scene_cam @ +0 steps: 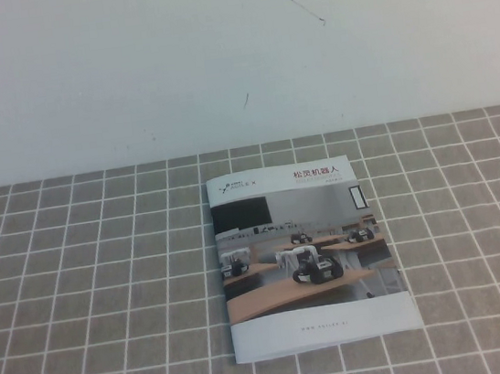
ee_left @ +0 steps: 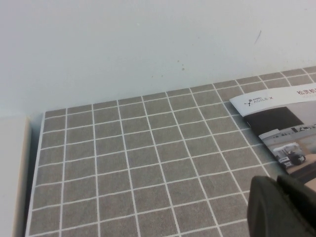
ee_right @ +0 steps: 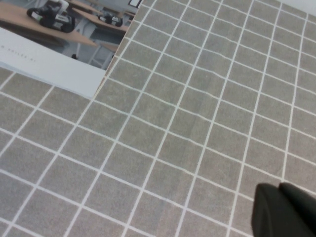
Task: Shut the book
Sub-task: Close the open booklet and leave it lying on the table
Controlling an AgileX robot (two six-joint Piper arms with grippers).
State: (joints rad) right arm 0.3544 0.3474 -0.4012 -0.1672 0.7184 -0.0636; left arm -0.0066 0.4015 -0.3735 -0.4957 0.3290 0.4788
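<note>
The book (scene_cam: 307, 255) lies flat and closed in the middle of the grey tiled table (scene_cam: 107, 289), front cover up, showing a photo of robots on desks above a white strip. Only dark bits of my left gripper appear at the lower left edge of the high view. In the left wrist view my left gripper (ee_left: 275, 181) hovers near the table's front left edge, well away from the book, its dark fingers pressed together and holding nothing. In the right wrist view my right gripper (ee_right: 278, 188) hangs over bare tiles, well off the book's lower right corner (ee_right: 54, 64). It is shut and empty too.
A plain white wall (scene_cam: 232, 51) rises straight behind the table's far edge. A cream-coloured block (ee_left: 12, 173) sits just past the table's left edge. Bare tiled surface surrounds the book on all sides.
</note>
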